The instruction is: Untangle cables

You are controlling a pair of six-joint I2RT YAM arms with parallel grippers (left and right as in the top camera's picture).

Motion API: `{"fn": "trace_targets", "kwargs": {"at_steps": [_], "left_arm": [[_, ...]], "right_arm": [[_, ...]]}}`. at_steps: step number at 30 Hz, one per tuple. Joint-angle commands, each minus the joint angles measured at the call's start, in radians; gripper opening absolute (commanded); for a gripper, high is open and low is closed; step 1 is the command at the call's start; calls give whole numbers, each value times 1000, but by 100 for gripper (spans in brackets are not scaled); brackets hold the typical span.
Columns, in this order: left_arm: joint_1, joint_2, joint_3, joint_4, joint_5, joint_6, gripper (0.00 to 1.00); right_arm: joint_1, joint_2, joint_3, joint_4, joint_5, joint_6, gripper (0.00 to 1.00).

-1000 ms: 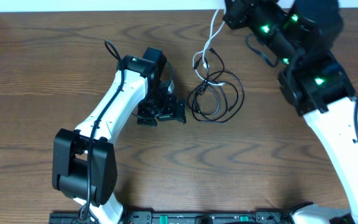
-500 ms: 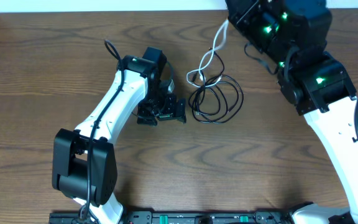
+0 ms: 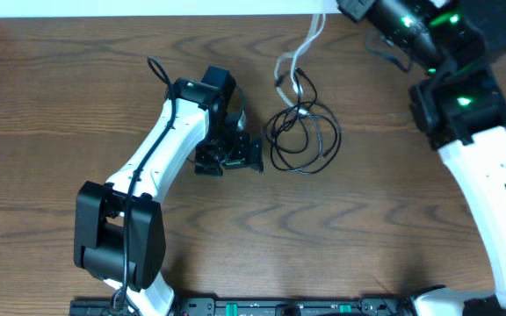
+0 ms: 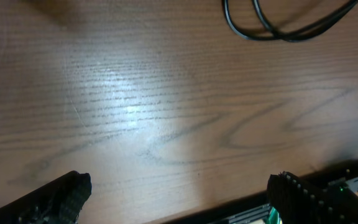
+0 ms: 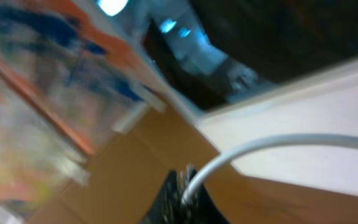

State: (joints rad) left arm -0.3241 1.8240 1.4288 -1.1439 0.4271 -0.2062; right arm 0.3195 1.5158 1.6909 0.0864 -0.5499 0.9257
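Two black cables (image 3: 304, 139) lie in tangled loops on the wooden table, right of my left gripper (image 3: 228, 159). The white cable (image 3: 295, 61) rises from the tangle toward the back edge, pulled up by my right gripper (image 5: 188, 196), which is shut on it just beyond the top of the overhead view. In the right wrist view the white cable (image 5: 272, 144) arcs out from the closed fingers. My left gripper (image 4: 179, 196) is open and empty just above the table, with a bend of black cable (image 4: 278, 28) beyond it.
The white wall edge (image 3: 148, 7) runs along the table's back. The right arm (image 3: 481, 175) stretches over the right side. The left arm (image 3: 156, 167) crosses the table's left half.
My right gripper has moved up, lifting the white cable so it stretches out of the black loops. The left arm has not moved.
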Motion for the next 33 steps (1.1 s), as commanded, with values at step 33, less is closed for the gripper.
{"fn": "trace_targets", "kwargs": {"at_steps": [33], "left_arm": [[-34, 0, 0, -9, 25, 9, 75]], "right_arm": [[80, 79, -2, -638, 50, -127, 1]]}}
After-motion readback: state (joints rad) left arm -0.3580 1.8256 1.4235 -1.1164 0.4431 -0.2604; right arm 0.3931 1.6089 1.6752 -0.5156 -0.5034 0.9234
